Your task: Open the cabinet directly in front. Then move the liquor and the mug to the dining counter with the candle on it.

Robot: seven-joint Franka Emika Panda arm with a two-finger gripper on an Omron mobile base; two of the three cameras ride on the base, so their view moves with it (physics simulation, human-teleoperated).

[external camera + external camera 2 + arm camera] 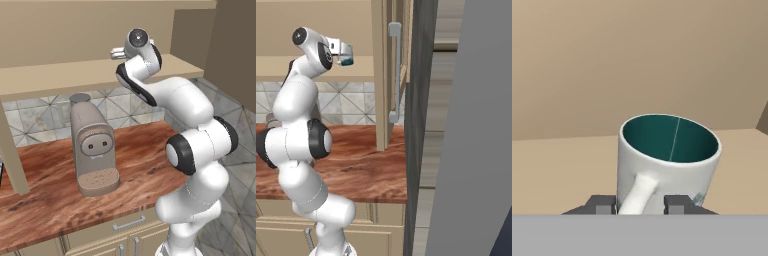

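The white mug (pixel 669 170) with its dark teal inside is held tilted above the floor of the open beige cabinet (pixel 75 75). Its loop handle points toward my hand. My gripper (pixel 640 205) reaches into the cabinet, and its two dark fingertips (pixel 604 205) sit close on either side of that handle, shut on it. From the right, the mug (pixel 346 61) shows as a teal patch just under my gripper (pixel 346 51). The cabinet's right door (pixel 383 75) is swung open, with its long silver handle (pixel 397 70) facing out. The liquor, the candle and the dining counter are out of view.
A beige coffee machine (pixel 92 150) stands on the wood-grain counter (pixel 45 205) under the cabinet. The edge of the open left door (pixel 12 160) hangs at the left. A tall grey panel (pixel 476 125) bounds the right side. Lower drawers (pixel 127 223) run below the counter.
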